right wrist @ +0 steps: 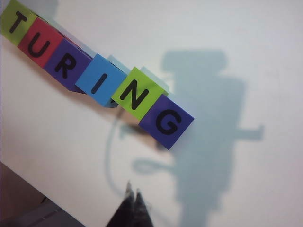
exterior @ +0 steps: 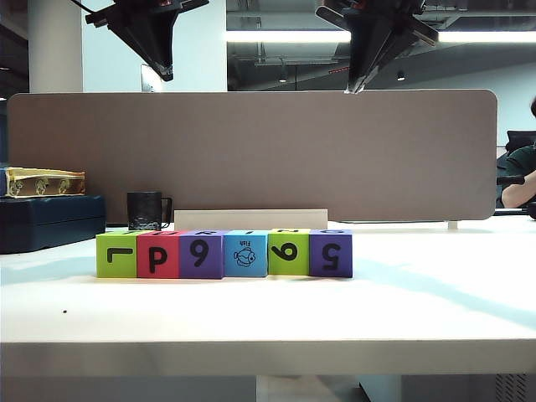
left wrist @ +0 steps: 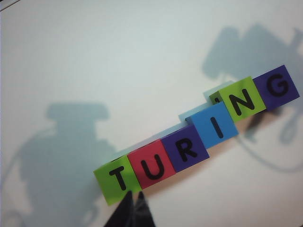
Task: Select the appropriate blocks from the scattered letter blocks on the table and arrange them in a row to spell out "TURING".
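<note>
- Letter blocks (left wrist: pixel 196 133): six cubes, side faces touching, one row on the table (exterior: pixel 419 310); top faces spell TURING — the row looks complete.
- Left gripper (left wrist: pixel 134 204): fingertips together, empty, raised above the T end, likely parked clear.
- Right gripper (right wrist: pixel 133 198): tips seemingly pressed together, though dark and blurred; empty, high off the G end.
- Black mug (exterior: pixel 146 210): behind the row, apart.

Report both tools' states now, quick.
Left tool: shut, empty, raised above the row of foam letter blocks.
Right tool: shut, empty, raised above the white table.
</note>
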